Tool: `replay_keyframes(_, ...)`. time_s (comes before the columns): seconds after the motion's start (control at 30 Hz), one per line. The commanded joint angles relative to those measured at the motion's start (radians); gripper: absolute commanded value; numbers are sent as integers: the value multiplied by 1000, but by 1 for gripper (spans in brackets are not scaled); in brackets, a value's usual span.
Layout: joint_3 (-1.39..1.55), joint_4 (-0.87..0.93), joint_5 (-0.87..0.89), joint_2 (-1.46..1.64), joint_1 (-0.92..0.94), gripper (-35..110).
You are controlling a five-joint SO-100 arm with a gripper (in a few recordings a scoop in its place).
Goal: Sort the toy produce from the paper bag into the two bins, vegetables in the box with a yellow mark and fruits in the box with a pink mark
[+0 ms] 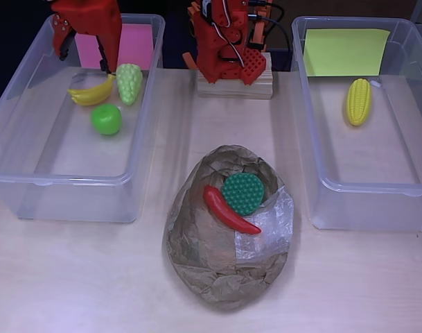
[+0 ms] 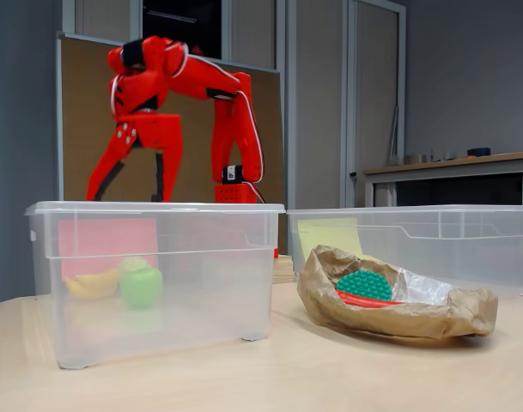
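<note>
Gripper (image 1: 86, 55) spread wide, empty, over pink-mark bin (image 1: 30, 182); no legible txt.

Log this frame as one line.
hand: open, empty, over pink-mark bin | in it: banana, grapes, apple | yellow-mark bin: corn | bag: chili, green round piece

— How is the light in the overhead view?
— Bright and even from above; the table (image 1: 93, 277) is washed pale, with soft glare on the clear film (image 1: 269, 225) in the paper bag (image 1: 217, 277).
— And the fixed view?
— Dimmer. A soft shadow lies under the bag, and the room behind it is slightly blurred. The bin walls (image 2: 201, 275) look hazy.
</note>
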Motion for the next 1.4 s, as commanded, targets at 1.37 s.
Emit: replay_keyframes(1.37,-144,-394,298,-528,-1078,39)
